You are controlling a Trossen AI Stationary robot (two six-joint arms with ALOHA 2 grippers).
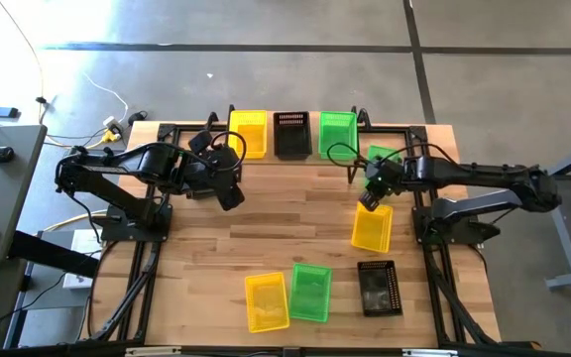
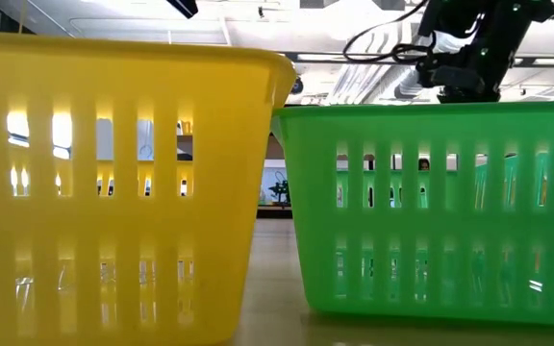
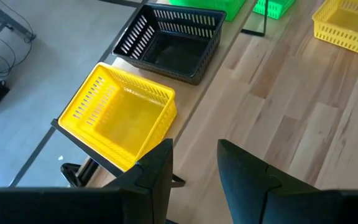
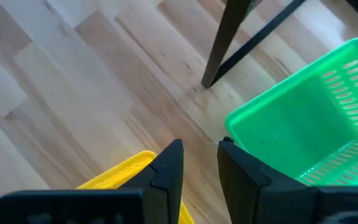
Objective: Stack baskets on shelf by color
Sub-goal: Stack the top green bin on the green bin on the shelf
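Shelf (image 1: 292, 151), table's far edge: holds one yellow, one black, one green basket. Yellow basket (image 1: 372, 227), right side: rim pinched by right gripper (image 1: 369, 201); thin grip, may slip or snag when lifted. Left gripper (image 1: 231, 194): parted, empty.

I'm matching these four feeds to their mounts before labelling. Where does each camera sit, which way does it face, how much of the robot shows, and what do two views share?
High view: overhead, straight down on the table; both arms show.
Low view: table height, facing two near baskets, a yellow basket and a green basket; one arm above.
Left wrist view: behind the left tool, its fingers apart, facing the shelf.
Right wrist view: behind the right tool, at a yellow basket's rim.
Shared: the shelf's black basket.
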